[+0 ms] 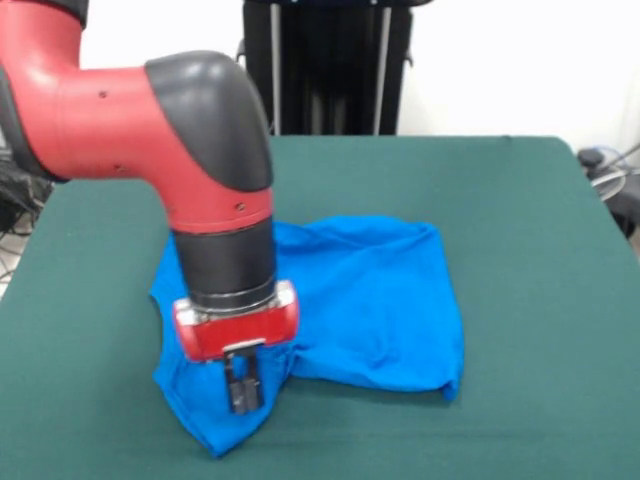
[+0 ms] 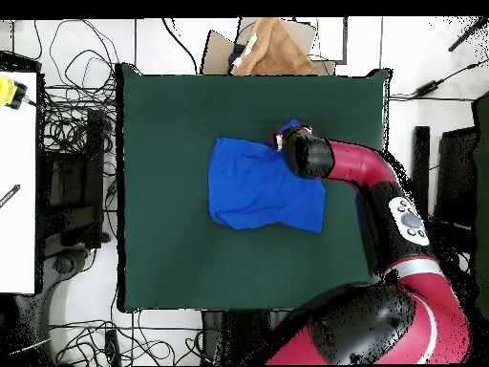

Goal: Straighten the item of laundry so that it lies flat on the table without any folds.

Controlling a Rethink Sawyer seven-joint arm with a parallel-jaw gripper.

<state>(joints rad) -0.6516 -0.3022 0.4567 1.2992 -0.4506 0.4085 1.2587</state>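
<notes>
Blue T-shirt (image 1: pixel 370 300) (image 2: pixel 253 186) near middle of green table (image 1: pixel 540 220) (image 2: pixel 172 258), bunched, not flat: rumpled folds across body, near edge curled under, one pointed corner sticking out toward camera in front view. Plain blue side up; no lettering visible. Gripper (image 1: pixel 243 390) (image 2: pixel 285 134) down on that pointed corner, fingers drawn close together, apparently pinching cloth. Red-black arm (image 1: pixel 150 120) (image 2: pixel 382 201) low over shirt's edge. Cardboard box (image 2: pixel 272 48) beyond table's far edge in overhead view.

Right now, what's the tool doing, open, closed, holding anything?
Tool: closed, fingers together and pointing down onto the near corner of the blue T-shirt; whether cloth is pinched between them cannot be told.
</notes>
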